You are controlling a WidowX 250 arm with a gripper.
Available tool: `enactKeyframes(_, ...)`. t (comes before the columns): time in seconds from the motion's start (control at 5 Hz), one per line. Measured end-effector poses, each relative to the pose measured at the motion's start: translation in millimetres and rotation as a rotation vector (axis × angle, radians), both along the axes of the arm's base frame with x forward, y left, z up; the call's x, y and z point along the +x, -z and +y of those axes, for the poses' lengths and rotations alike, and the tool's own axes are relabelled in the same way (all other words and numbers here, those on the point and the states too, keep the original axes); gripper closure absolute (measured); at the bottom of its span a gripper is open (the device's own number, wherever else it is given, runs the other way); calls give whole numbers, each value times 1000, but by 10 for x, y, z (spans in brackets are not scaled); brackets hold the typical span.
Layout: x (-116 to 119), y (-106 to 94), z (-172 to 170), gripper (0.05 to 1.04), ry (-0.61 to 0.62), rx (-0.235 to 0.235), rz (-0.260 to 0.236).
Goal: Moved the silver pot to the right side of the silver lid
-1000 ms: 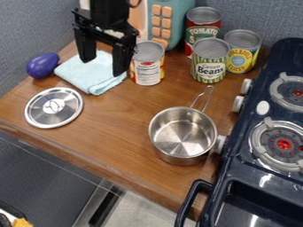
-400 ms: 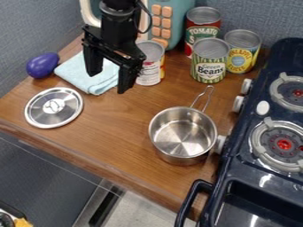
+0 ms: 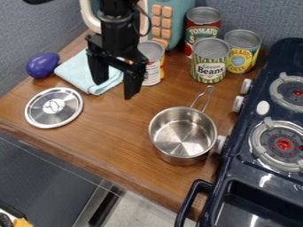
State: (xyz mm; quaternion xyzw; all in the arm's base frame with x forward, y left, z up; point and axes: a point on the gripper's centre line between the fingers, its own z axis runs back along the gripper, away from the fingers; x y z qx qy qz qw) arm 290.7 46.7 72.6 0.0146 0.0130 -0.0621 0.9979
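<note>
Edges and room: the front edge of your wooden counter (image 3: 106, 126) is slanting down toward the right, with the dark-blue toy stove (image 3: 237, 168) bordering the right side. Its black handle (image 3: 190, 197) is jutting out at the near corner. Between lid and pot, a broad strip of wood is offering you room; the grey wall (image 3: 35, 40) is rising behind.

Other items, near to far: one silver lid (image 3: 66, 116), lying flat at left; one light-blue cloth (image 3: 77, 74), lying folded behind it; one purple egg-shaped toy (image 3: 42, 65), resting beside the cloth; one white-labelled can (image 3: 155, 71), standing close behind your gripper (image 3: 116, 88); one green-striped can (image 3: 210, 64), one yellow-labelled can (image 3: 242, 55) and one red-labelled can (image 3: 192, 35), grouping beyond the pot's handle; one teal toy microwave (image 3: 179, 8), standing at the back.

Task item: one silver pot (image 3: 182, 133), standing upright right of the lid, just beside the stove. Its handle is pointing away toward the cans. Your fingers are hanging wide apart, pointing down, and the pot is lying nearer the camera and to their right, untouched.
</note>
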Motion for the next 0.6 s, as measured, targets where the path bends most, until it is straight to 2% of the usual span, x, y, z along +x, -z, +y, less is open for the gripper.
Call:
enactKeyframes(0.2, 8, 140, -26, 83, -9, 8, 32)
enactKeyframes(0.4, 50, 190, -95, 83, 2, 42, 28)
enactKeyframes(0.6, 96, 136, -341, 83, 63, 66, -4)
